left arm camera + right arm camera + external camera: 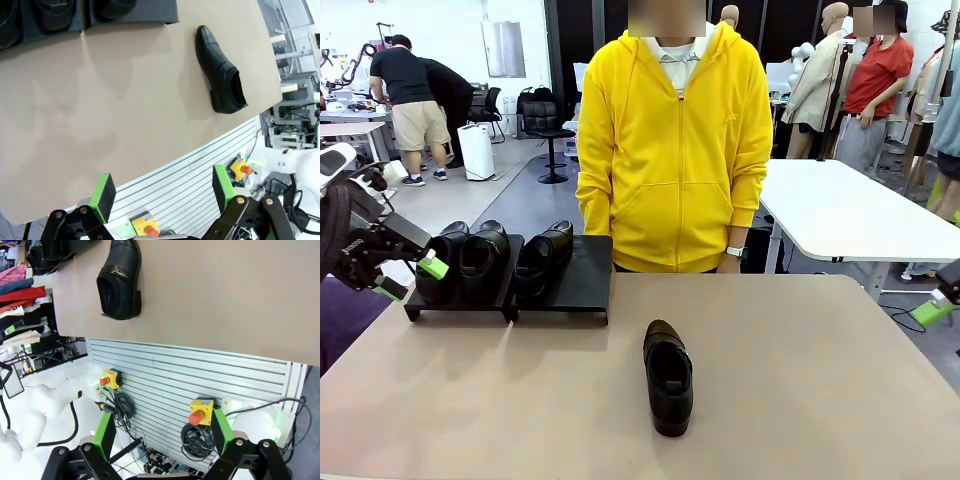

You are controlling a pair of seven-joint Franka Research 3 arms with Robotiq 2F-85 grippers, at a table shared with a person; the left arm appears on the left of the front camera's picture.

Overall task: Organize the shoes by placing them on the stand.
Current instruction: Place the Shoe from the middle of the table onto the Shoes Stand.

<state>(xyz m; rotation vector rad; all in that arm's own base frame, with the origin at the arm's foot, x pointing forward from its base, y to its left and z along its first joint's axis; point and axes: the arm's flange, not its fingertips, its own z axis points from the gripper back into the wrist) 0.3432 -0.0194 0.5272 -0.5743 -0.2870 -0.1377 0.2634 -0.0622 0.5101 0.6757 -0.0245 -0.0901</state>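
3 of 4 done, by my read. The low black two-tray stand [570, 285] sits at the far left of the tan counter [820, 380], in front of the person in the yellow hoodie [675, 140]. Its left tray holds a pair of glossy black leather slip-on shoes [470, 255], side by side. Its right tray holds one more black loafer [542, 258] on its left half; the half beside that shoe is bare.

Left to do: the fourth black loafer [668, 376] lies alone on the counter, nearer the robot than the stand and off to the stand's right, well apart from it. It is upright on its sole, lengthwise toward the robot.

Left tool [412, 277] hangs high, well short of the stand on the robot's side, green pads spread wide, nothing between them. The left wrist view shows the same: pads [105, 192] apart, empty. Right tool [162, 432] is likewise fully spread and empty, off the counter's near edge, far from the stand.

Likely next: grab the lone loafer and set it in the free slot on the right tray.
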